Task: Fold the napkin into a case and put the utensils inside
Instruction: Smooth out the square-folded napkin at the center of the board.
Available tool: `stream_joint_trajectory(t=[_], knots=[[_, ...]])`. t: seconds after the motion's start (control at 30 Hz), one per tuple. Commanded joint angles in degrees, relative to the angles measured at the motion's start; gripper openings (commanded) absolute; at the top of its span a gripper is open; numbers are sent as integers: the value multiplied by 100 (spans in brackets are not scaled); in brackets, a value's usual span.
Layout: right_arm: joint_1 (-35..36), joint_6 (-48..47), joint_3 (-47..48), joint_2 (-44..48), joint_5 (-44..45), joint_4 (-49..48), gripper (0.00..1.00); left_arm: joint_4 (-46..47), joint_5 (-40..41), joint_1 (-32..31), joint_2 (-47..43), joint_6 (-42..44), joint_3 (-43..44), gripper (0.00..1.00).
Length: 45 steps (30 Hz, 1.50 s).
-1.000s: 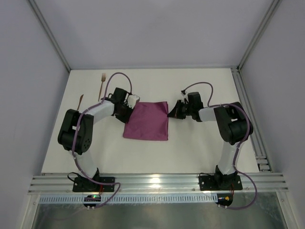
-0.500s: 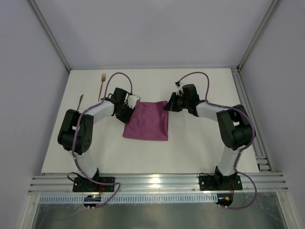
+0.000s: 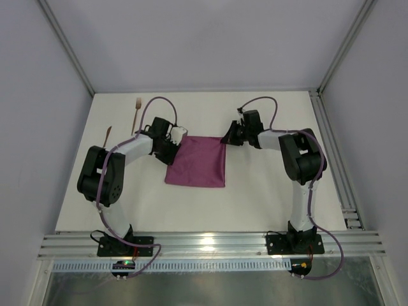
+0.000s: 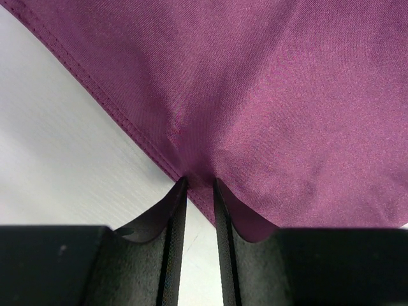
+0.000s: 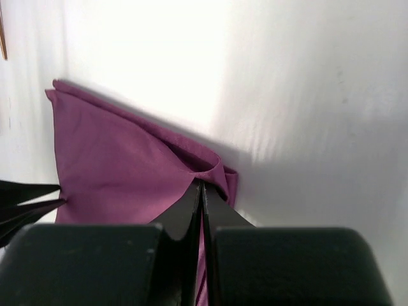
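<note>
Napkin: the plum-purple napkin (image 3: 196, 162) lies folded into a rough rectangle, flat on the white surface (image 3: 268, 191) between the two arms, nearer the far side than the arm bases.
Left claw: the left claw (image 4: 199, 182) sits partway along the napkin's left edge. Its fingers stand a narrow slit apart with the stitched hem caught between the tips, and the cloth puckers up toward them.
Right claw: the right claw (image 5: 202, 185) is at the far right corner with its fingers pressed together. It pinches the cloth there, which rises in a small peak above the tips.
Utensils: the fork (image 3: 136, 113) and the knife (image 3: 108, 135) both lie bare on the surface, left of the napkin and beyond the left arm. The fork is the farther of the two, and neither touches the cloth.
</note>
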State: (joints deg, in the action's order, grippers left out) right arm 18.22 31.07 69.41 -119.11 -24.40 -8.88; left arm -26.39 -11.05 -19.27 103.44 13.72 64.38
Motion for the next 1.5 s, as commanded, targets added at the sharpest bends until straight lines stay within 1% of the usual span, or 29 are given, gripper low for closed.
stream_joint_trajectory(t=[0.0,0.1,0.23,0.33,0.4,0.53,0.57,0.7,0.8,0.83,1.03,1.13,1.27,1.47], knots=[[-134,215,-32,81,419,-333,4,3,41,11,150,0,-40,25],[-178,259,-6,-42,410,-281,4,-15,41,11,177,17,-4,25],[-222,400,-225,45,445,-570,4,-15,50,11,168,26,4,25],[-222,277,-112,160,445,-334,4,-94,-2,11,89,70,74,25],[-213,128,-103,396,445,-220,4,-190,-90,11,-60,96,241,26],[-152,-206,-313,1037,437,-123,4,-515,-424,11,-464,88,566,33],[-117,-415,-375,1343,480,-87,4,-577,-477,11,-534,105,637,34],[286,-813,-875,2083,621,88,4,-902,-644,11,-903,149,874,36],[507,-770,-1446,2487,647,45,4,-1008,-688,11,-1123,158,673,36],[620,-726,-1709,2533,630,19,4,-1026,-671,2,-1150,166,481,36],[946,-427,-2308,2445,261,-262,4,-947,-565,-112,-1195,210,-320,34],[947,-312,-2493,2349,138,-412,4,-929,-548,-288,-1037,254,-549,34],[929,-277,-2678,2226,295,-281,4,-903,-390,-350,-808,325,-681,34],[614,-31,-3152,2164,322,-447,4,-719,198,-350,-650,544,-1050,31]])
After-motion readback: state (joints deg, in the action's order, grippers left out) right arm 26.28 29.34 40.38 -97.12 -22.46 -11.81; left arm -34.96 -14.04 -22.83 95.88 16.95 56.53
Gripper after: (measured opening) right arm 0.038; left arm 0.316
